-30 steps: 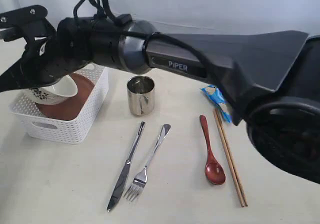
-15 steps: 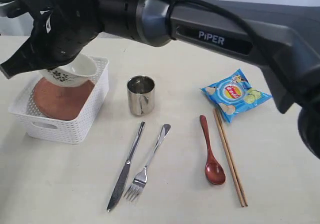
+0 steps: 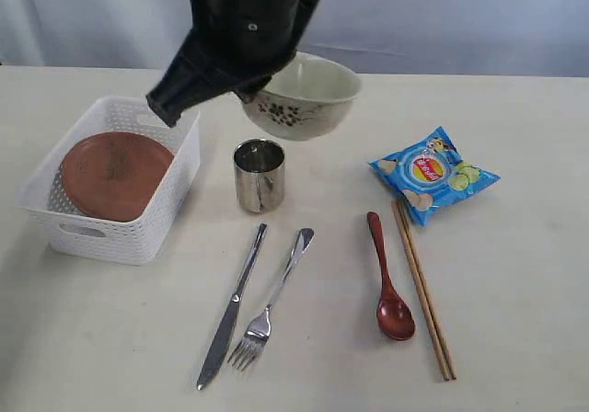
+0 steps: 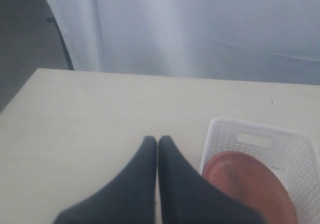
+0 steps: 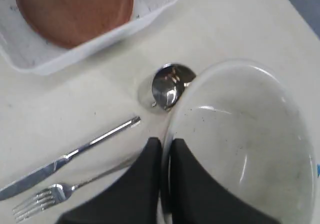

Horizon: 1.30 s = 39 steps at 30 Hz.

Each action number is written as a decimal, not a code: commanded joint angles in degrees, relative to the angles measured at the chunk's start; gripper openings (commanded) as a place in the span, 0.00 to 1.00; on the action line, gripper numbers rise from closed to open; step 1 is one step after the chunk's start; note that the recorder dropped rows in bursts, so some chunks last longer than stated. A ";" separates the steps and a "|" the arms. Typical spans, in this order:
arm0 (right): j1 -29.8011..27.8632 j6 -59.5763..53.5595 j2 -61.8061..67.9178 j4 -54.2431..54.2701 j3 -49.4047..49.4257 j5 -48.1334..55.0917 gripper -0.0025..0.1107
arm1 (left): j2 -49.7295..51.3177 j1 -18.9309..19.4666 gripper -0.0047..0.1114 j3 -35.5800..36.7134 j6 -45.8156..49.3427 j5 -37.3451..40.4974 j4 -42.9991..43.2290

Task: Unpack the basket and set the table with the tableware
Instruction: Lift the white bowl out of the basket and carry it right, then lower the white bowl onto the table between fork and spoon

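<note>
Cream bowl [image 3: 304,95], rim pinched in the right tool [image 5: 165,143], hangs mid-placement; next it likely needs lowering onto bare worktop [image 3: 515,274], clear of the steel cup [image 3: 259,175] near the tool.

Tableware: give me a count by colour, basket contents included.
Steel: 3, shiny steel cup, steel knife, steel fork
Red-brown: 2, reddish-brown round plate, dark red spoon
Cream: 1, cream patterned bowl
Wood: 1, pair of brown wooden chopsticks
Total: 7

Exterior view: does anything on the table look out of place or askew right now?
Only the blue chip bag, a snack lying by the spoon and touching the chopsticks at their far end. Nothing is spilled or damaged. The bowl is off the table, pinched at its rim by the right gripper.
</note>
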 commanded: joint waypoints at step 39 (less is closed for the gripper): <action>5.11 22.77 -0.16 -8.72 43.77 -36.07 0.02 | -0.33 -0.27 0.04 0.23 -0.06 -0.04 -0.50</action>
